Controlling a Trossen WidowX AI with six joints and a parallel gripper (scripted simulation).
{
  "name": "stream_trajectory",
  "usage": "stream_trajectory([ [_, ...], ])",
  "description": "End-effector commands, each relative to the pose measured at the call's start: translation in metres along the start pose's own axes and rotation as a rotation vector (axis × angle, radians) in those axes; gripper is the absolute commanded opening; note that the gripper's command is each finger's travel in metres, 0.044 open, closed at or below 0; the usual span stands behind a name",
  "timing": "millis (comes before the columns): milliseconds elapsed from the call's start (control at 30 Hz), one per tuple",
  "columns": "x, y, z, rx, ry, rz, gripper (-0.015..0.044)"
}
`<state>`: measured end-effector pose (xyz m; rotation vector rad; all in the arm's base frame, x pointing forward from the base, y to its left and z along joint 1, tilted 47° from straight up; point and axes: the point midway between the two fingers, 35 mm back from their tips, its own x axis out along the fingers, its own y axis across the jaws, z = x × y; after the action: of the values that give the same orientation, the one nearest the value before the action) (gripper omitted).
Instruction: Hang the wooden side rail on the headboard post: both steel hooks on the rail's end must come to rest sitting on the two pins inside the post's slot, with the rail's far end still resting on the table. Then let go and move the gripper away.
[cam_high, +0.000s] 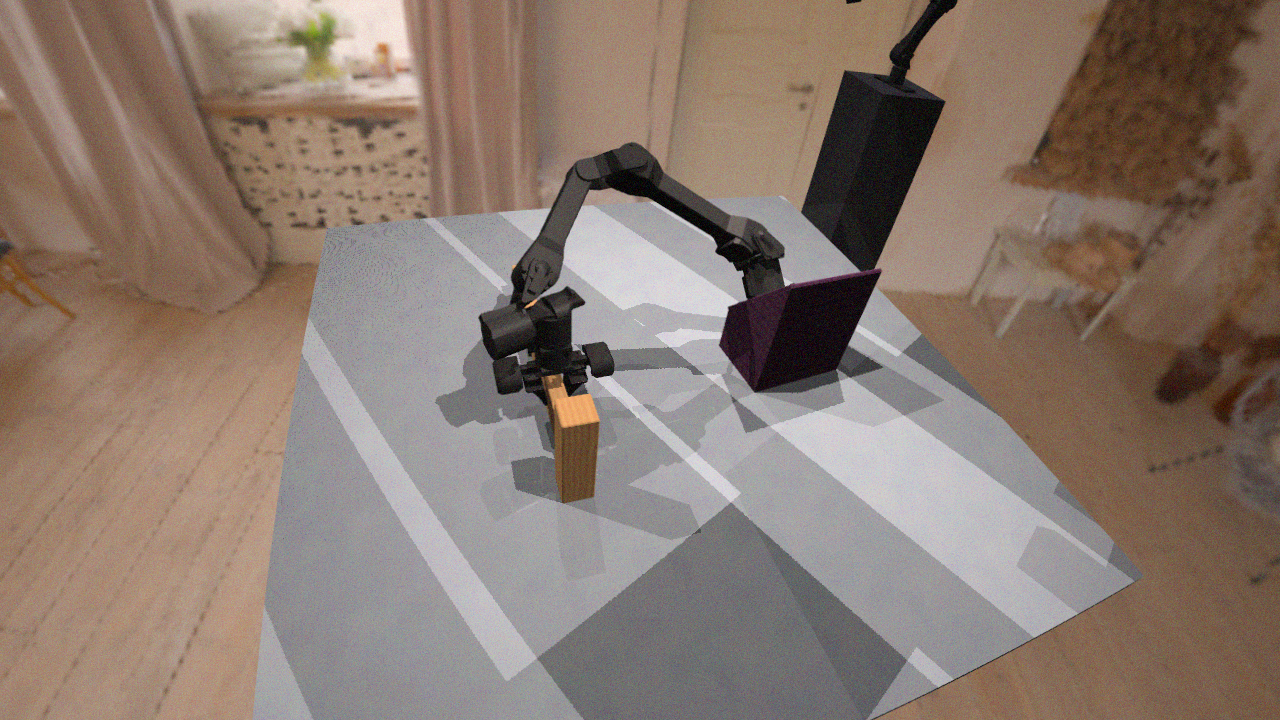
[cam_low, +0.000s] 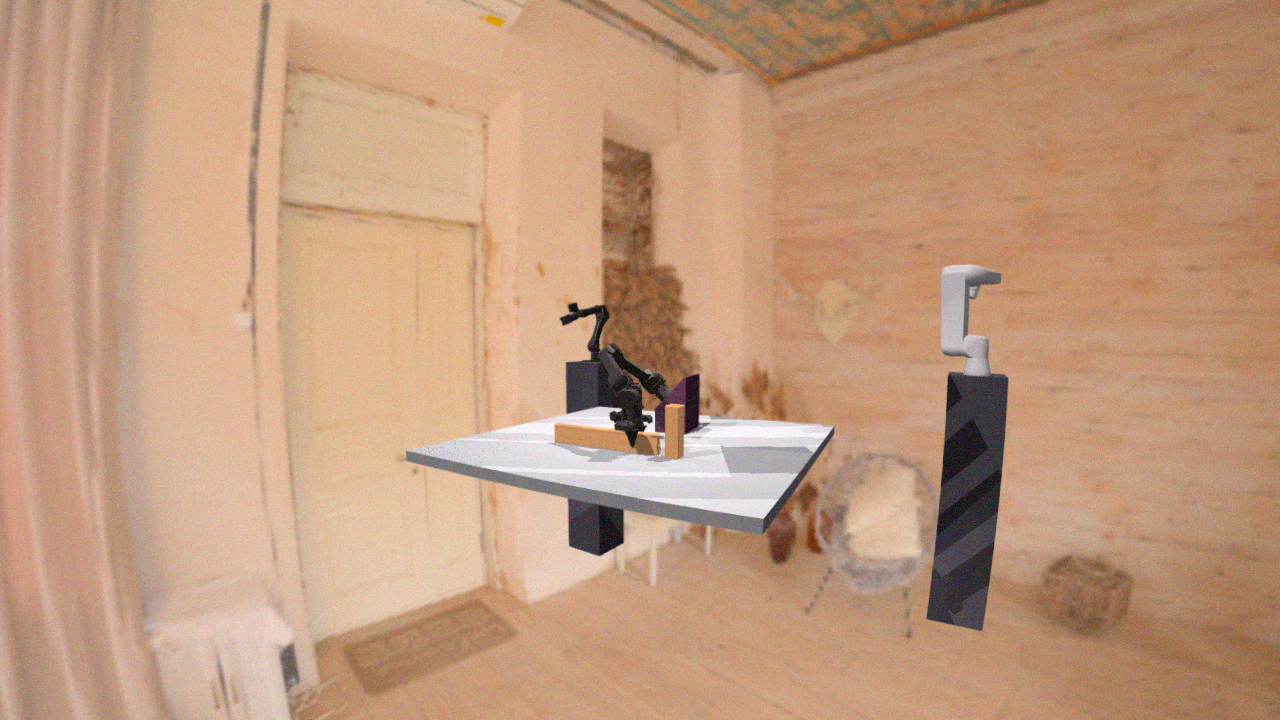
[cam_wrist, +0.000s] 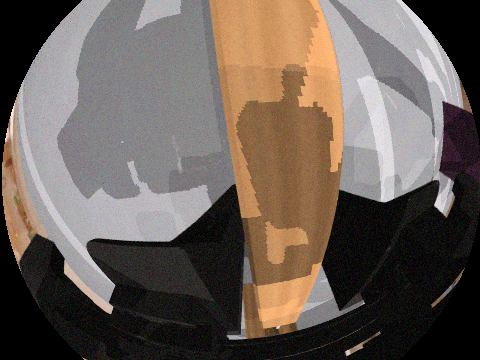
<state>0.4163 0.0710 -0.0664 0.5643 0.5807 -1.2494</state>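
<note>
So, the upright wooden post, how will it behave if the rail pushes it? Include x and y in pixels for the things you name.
The post (cam_high: 577, 456) (cam_low: 674, 433) would probably stay stiff, as it looks like solid, straight-edged wood. It might tip rather than slide, being tall over a narrow foot, though whether it is fixed to the table I cannot tell.
</note>
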Motion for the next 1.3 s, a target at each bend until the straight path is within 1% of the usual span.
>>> stream_trajectory([
  [0,-0.0071,0.0030,-0.0016,0.012,0.004,0.015,0.0000],
  [1267,-0.0133,0.0029,-0.0016,0.012,0.004,0.015,0.0000],
])
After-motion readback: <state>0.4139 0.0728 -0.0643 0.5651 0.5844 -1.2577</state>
